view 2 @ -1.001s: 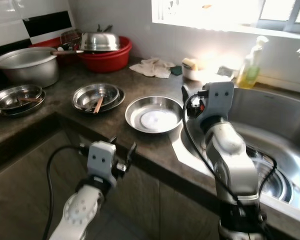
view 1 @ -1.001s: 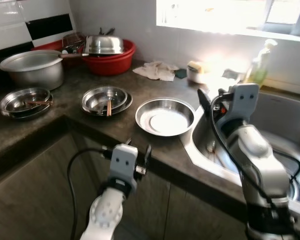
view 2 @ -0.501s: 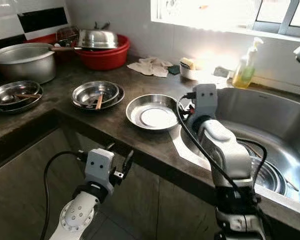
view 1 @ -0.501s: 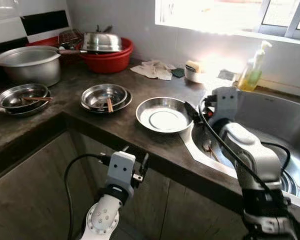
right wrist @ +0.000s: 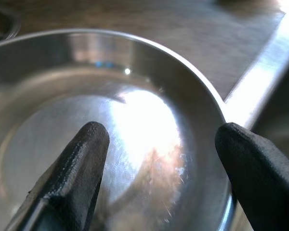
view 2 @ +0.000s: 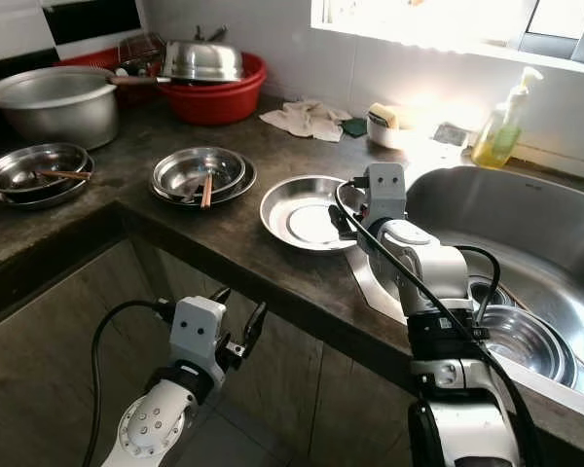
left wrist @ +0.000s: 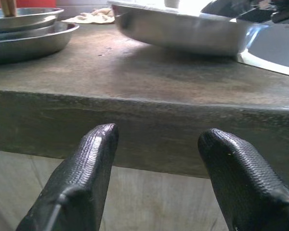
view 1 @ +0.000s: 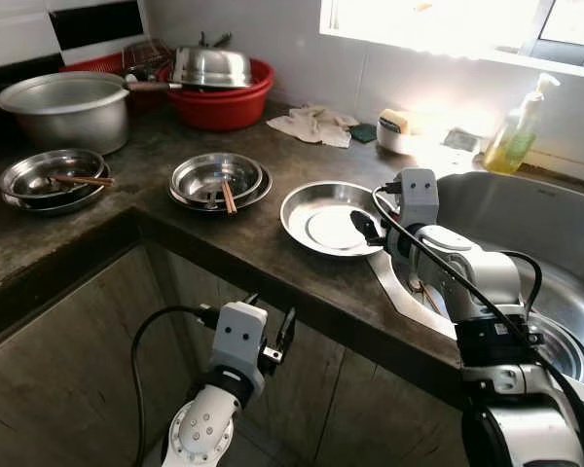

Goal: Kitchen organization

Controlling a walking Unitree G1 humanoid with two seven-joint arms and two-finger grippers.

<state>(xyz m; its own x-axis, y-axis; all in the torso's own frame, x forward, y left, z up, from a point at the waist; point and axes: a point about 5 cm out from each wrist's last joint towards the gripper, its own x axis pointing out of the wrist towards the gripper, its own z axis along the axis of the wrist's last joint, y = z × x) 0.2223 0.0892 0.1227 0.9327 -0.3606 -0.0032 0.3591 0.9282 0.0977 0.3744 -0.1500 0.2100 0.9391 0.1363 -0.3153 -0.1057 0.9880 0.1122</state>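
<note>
On the dark worktop [view 1: 273, 258], our right end effector [right wrist: 159, 159] gapes wide, empty, straddling the steel plate's [view 1: 316, 229] rim below it.

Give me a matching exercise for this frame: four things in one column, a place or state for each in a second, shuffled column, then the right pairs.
1. right gripper
2. left gripper
3. soap bottle
4. chopsticks

a. below the counter edge, open
b. on the ledge behind the sink
c. lying in the stacked steel plates
d. over the rim of the empty steel plate, open

Pairs: 1-d, 2-a, 3-b, 4-c
</note>
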